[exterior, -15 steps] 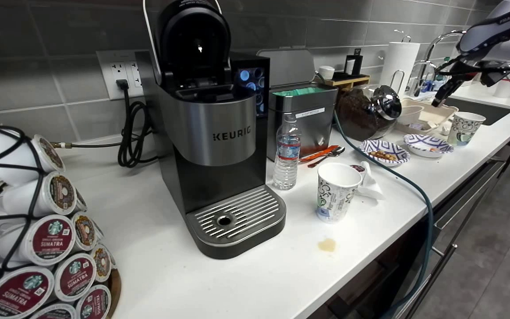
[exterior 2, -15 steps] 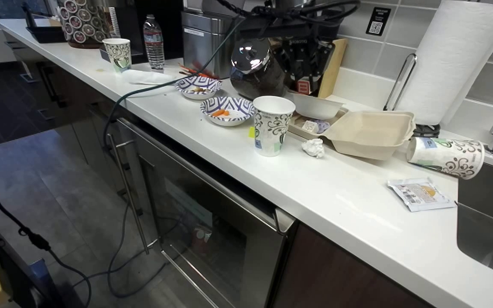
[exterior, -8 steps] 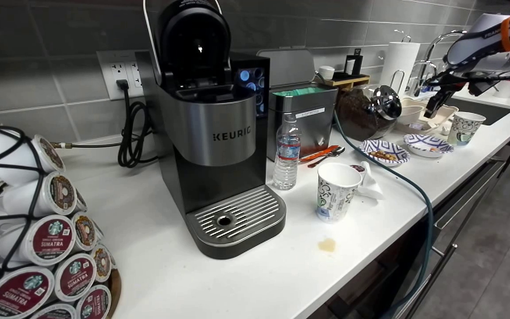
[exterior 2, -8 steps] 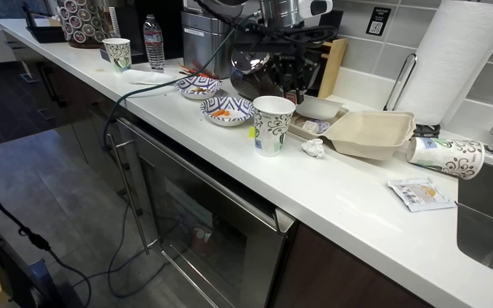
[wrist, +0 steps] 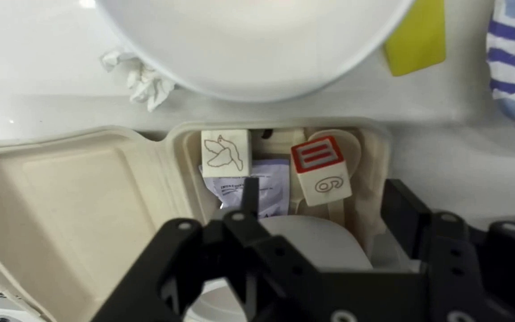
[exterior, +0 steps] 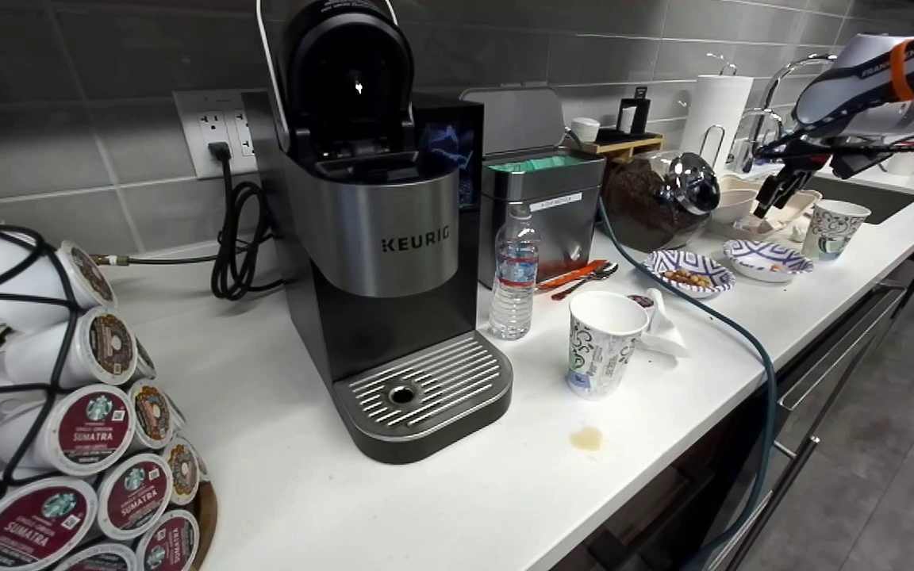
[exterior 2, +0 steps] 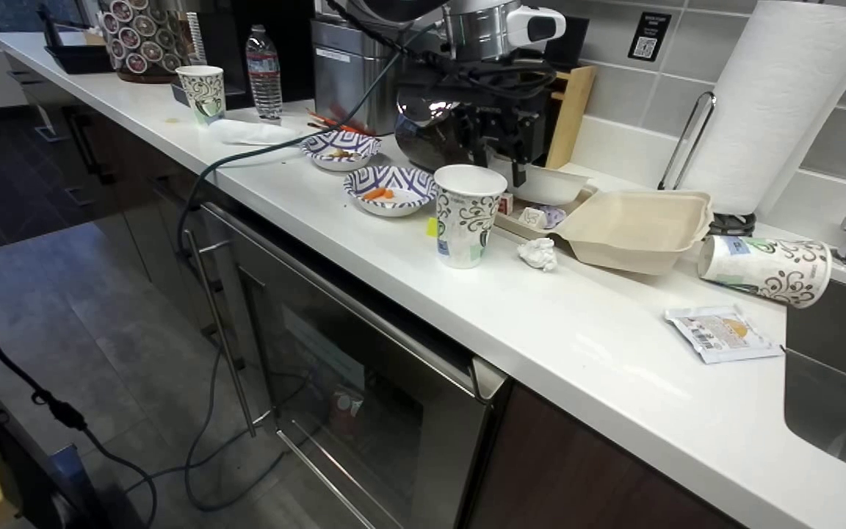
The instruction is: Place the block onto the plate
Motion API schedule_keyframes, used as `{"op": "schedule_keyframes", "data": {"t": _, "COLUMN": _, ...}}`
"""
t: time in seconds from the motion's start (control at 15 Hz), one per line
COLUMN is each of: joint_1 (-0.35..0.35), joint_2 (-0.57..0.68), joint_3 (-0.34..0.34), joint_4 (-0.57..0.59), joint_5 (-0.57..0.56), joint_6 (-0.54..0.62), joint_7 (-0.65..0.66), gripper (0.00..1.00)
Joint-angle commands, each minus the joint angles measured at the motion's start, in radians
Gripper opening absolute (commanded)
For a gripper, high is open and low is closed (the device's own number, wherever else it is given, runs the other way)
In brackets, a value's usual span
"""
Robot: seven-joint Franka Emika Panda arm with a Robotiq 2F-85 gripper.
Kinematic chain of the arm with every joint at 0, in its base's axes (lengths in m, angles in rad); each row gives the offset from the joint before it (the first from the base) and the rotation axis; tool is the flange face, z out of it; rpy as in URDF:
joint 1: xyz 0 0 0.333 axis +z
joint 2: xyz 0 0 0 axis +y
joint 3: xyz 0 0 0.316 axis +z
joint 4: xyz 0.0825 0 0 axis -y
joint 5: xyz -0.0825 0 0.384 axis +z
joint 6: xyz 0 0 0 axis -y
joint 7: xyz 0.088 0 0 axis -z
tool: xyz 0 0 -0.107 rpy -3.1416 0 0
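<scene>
A wooden block (wrist: 321, 172) with a red-framed face lies at an angle in the compartment of a beige takeout container (wrist: 376, 188), over a pale spoon. In an exterior view that block (exterior 2: 505, 204) is partly hidden by a cup. My gripper (wrist: 322, 190) stands open above it, its fingers wide to either side with a gap between them and the block. Beside a purple packet in the container sits another block (wrist: 224, 154) with a bird drawing. Patterned paper plates stand nearby on the counter: one (exterior 2: 412, 180) holds carrots, another (exterior 2: 320, 143) holds small brown food pieces.
A tall paper cup (exterior 2: 467, 228) stands right in front of the container, close to the gripper. A white bowl (exterior 2: 551, 185) rests in the container's back. Behind are a glass coffee jar (exterior: 647, 202) and a paper towel roll (exterior 2: 783, 110). A cable (exterior 2: 269, 150) crosses the counter.
My gripper has come down over the container, moving left in both exterior views. Its fingers have parted, and the red-faced block that was between them is now lower, free in the container.
</scene>
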Motion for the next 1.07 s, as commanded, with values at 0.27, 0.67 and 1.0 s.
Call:
{"op": "schedule_keyframes", "data": {"t": 0.27, "joint_1": -0.041, "joint_2": -0.298, "joint_3": 0.026, "joint_4": -0.286, "joint_5": 0.060, "joint_6": 0.016, "joint_7": -0.090, "gripper": 1.00}}
{"op": "schedule_keyframes", "data": {"t": 0.67, "joint_1": -0.054, "joint_2": -0.580, "joint_3": 0.016, "joint_4": -0.558, "joint_5": 0.254, "joint_6": 0.119, "joint_7": -0.145, "gripper": 1.00}}
{"op": "schedule_keyframes", "data": {"t": 1.0, "joint_1": -0.007, "joint_2": -0.634, "joint_3": -0.042, "joint_4": -0.610, "joint_5": 0.367, "joint_6": 0.259, "joint_7": -0.200, "gripper": 1.00}}
